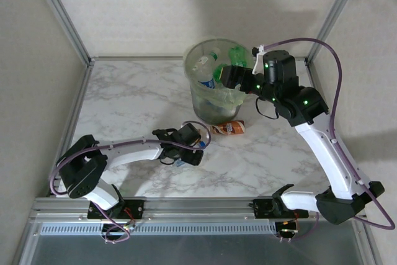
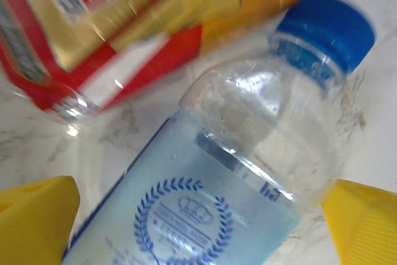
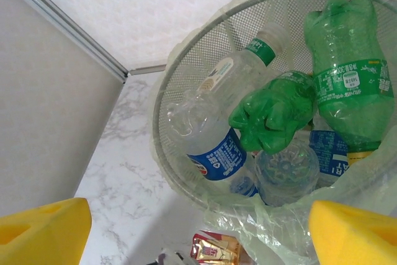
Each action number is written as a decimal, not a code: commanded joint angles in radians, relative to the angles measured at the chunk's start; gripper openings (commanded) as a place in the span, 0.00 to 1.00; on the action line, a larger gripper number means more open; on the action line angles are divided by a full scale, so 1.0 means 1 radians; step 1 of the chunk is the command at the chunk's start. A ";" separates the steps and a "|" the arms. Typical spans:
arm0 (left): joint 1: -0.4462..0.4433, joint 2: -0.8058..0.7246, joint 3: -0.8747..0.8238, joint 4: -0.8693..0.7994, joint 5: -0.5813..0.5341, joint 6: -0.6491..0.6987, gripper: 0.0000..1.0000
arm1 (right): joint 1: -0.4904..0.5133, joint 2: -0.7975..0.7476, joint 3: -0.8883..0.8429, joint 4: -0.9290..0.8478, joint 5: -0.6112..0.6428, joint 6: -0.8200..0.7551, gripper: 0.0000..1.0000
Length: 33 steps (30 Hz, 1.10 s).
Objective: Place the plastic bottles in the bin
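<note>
Left gripper (image 2: pixel 200 228) wide open astride a clear bottle (image 2: pixel 248 134) — apparently not touching it. Right gripper (image 3: pixel 198 235) open, empty — over the bin (image 3: pixel 189 63).

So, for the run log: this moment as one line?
left gripper: open, straddling clear blue-capped bottle | right gripper: open above bin | bin: several bottles inside | orange can: on table by bin
</note>
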 commanded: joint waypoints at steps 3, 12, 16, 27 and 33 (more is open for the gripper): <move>-0.006 0.019 -0.010 -0.001 0.079 0.016 0.98 | 0.006 -0.014 -0.001 0.023 0.010 0.011 0.90; -0.019 0.035 -0.015 0.013 -0.008 -0.013 0.81 | 0.006 -0.018 0.005 0.015 0.017 0.013 0.87; -0.026 0.008 -0.005 0.011 -0.049 -0.008 0.73 | 0.006 -0.015 0.009 0.016 0.021 0.014 0.87; -0.045 -0.130 0.018 0.037 -0.008 0.031 0.61 | -0.025 0.020 0.098 -0.021 -0.011 0.038 0.86; -0.045 -0.175 0.057 -0.001 -0.004 0.054 0.57 | -0.061 0.057 0.144 -0.040 -0.116 0.043 0.85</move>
